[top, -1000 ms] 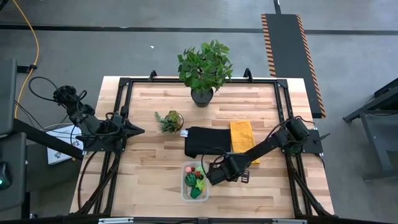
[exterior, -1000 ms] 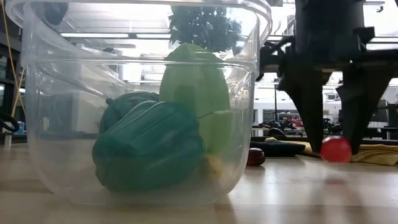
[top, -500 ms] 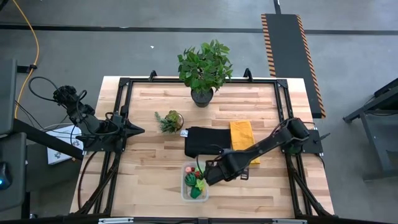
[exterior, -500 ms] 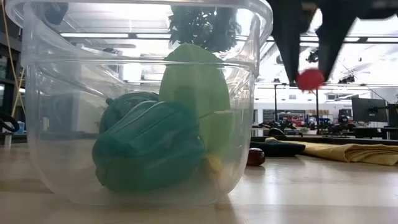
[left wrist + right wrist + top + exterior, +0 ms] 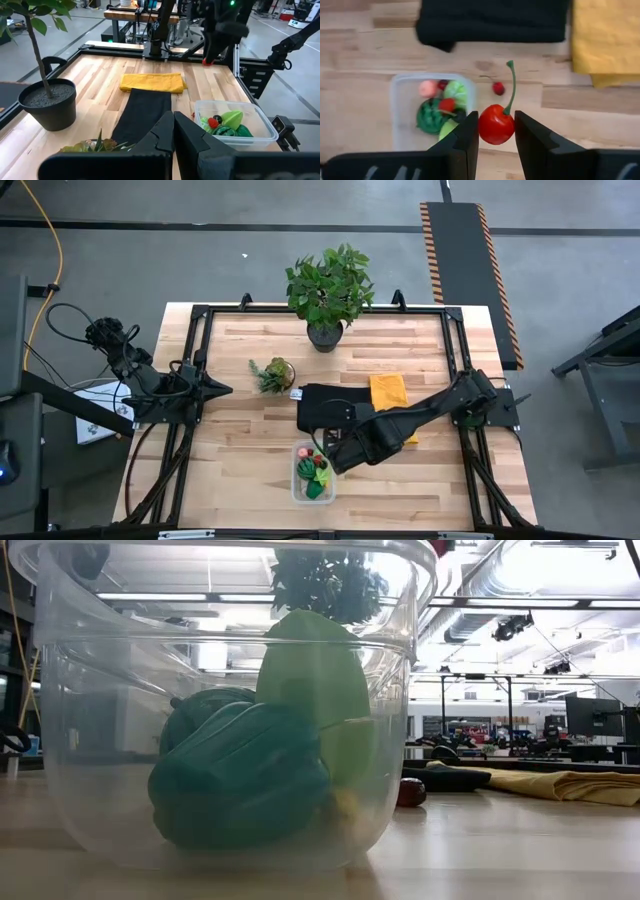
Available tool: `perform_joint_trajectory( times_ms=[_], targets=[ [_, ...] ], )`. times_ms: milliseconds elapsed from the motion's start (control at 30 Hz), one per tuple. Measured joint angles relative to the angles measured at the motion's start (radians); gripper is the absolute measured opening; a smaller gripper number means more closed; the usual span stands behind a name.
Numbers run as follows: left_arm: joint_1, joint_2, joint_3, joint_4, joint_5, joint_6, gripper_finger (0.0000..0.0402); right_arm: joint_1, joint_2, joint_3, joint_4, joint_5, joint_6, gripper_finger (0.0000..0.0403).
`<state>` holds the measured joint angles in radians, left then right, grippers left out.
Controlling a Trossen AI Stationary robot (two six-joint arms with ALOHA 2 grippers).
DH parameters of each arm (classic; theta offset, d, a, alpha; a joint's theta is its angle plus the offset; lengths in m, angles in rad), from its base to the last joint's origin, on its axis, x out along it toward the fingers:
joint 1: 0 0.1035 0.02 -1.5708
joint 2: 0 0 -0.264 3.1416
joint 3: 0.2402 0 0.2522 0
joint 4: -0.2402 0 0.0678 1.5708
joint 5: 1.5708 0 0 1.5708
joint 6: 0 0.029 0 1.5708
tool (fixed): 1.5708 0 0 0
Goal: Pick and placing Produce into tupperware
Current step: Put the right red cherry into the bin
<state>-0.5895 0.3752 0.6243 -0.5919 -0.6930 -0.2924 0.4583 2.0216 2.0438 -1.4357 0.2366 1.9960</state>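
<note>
A glossy red toy cherry (image 5: 496,124) with a green curved stem sits between the dark fingers of the right gripper (image 5: 496,131). The clear rectangular plastic tupperware (image 5: 400,117) holds a dark green ribbed piece (image 5: 429,117), lime-green pieces (image 5: 455,92), a pink one (image 5: 426,88) and a small red one (image 5: 446,105). Just beside the tupperware, on the pale striped wooden table (image 5: 365,60), lies a small dark red cherry (image 5: 498,88). Near it lie a black folded cloth (image 5: 492,20) and a yellow folded cloth (image 5: 607,37).

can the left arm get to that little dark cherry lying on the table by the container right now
Probably not easily. The left gripper is shut and parked by the table's left edge, while the dark cherry lies beside the tupperware, where the right gripper holds a red cherry overhead.
</note>
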Motion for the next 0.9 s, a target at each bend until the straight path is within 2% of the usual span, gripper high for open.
perform_joint_trajectory(
  times_ms=[167,500,767,900],
  targets=[
    [0.000,0.000,0.000,0.000,0.000,0.000,0.0001,0.000,0.000,0.071,-0.001,0.045,-0.114,0.0092],
    [0.000,0.000,0.000,0.013,0.000,-0.039,0.0001,0.000,0.000,0.186,0.009,0.044,-0.424,0.0092],
    [0.000,0.000,0.030,0.022,0.000,-0.186,0.0001,0.000,0.001,0.194,0.234,0.011,-0.811,0.0092],
    [0.000,0.000,0.057,0.023,0.000,-0.245,0.0001,-0.011,0.002,0.194,0.304,-0.017,-0.949,0.0092]
  ],
)
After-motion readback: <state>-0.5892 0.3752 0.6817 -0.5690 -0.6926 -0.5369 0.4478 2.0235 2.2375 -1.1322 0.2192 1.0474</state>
